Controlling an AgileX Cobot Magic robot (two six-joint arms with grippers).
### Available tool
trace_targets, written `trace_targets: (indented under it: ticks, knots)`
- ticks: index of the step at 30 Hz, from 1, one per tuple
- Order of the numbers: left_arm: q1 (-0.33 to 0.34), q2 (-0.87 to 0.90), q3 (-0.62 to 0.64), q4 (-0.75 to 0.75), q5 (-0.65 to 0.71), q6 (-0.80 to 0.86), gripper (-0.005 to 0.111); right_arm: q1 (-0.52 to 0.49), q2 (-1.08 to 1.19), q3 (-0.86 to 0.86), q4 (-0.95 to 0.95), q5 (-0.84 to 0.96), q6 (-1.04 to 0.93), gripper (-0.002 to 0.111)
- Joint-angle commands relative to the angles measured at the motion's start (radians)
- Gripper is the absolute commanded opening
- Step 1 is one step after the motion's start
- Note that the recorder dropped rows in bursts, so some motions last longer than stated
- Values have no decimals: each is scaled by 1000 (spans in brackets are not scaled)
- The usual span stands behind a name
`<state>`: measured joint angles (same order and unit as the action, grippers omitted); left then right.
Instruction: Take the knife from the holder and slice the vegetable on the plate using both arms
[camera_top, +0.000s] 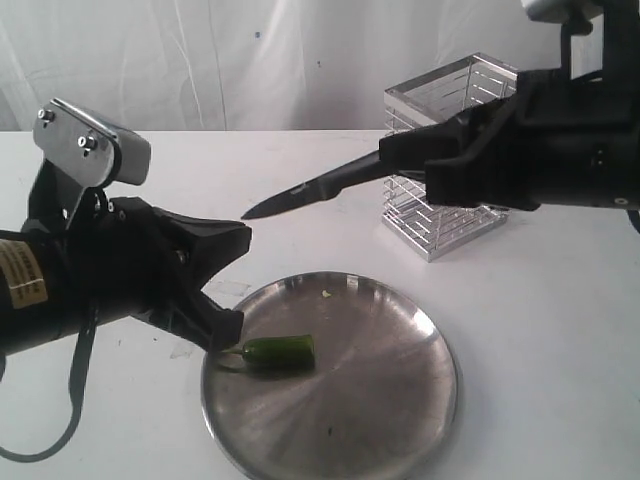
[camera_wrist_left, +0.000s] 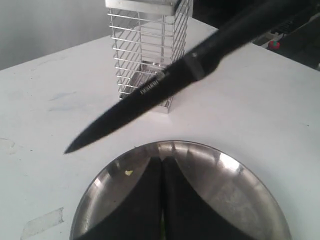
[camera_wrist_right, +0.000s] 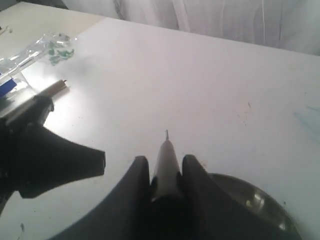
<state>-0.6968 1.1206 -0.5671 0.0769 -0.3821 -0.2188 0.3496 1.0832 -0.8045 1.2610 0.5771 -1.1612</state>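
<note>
Gripping the knife (camera_top: 310, 190), the right gripper (camera_top: 400, 160) hangs above the tabletop (camera_top: 540, 320), blade short of the plate (camera_top: 400, 400); the left gripper (camera_top: 225, 330) pinches the pepper (camera_top: 280, 352) by its stem. Left wrist: blade slants before the holder (camera_wrist_left: 145, 50), and a skewed descent could strike those closed fingers (camera_wrist_left: 145, 200). Right wrist: the clamped knife may twist under pressure.

Left arm: bulky black arm (camera_top: 60, 285), extends in low from the left, forearm near level.
Left wrist: silver metal bracket (camera_top: 85, 140) mounted on top.
Left gripper: black gripper (camera_wrist_left: 162, 165), angled downward, fingers pressed together along a thin seam.
Right arm: bulky black arm (camera_top: 575, 150), held high on the right, roughly level.
Right gripper: black gripper (camera_wrist_right: 166, 162), fingers clamped either side of a slim dark knife (camera_top: 310, 190).
</note>
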Motion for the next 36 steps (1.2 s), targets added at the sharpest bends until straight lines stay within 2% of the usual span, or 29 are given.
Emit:
trace_targets:
  ticks: [1, 3, 8, 15, 19, 36]
  knots:
    - [-3, 4, -4, 175, 26, -160, 13, 3, -5, -36, 106, 38, -33, 0]
    - [-3, 17, -4, 225, 15, -208, 19, 10, -5, -43, 132, 70, -48, 0]
    - [-3, 61, -4, 195, -31, -199, 20, 52, -5, -43, 122, 114, -45, 0]
    - [-3, 52, -4, 7, -34, 59, 20, 70, -3, 24, -85, 134, 93, 0]
    - [-3, 30, -4, -69, -29, 153, 20, 70, -3, 83, -102, 162, 92, 0]
    - [-3, 24, -4, -68, -5, 114, 20, 70, 108, 88, -107, 146, 91, 0]
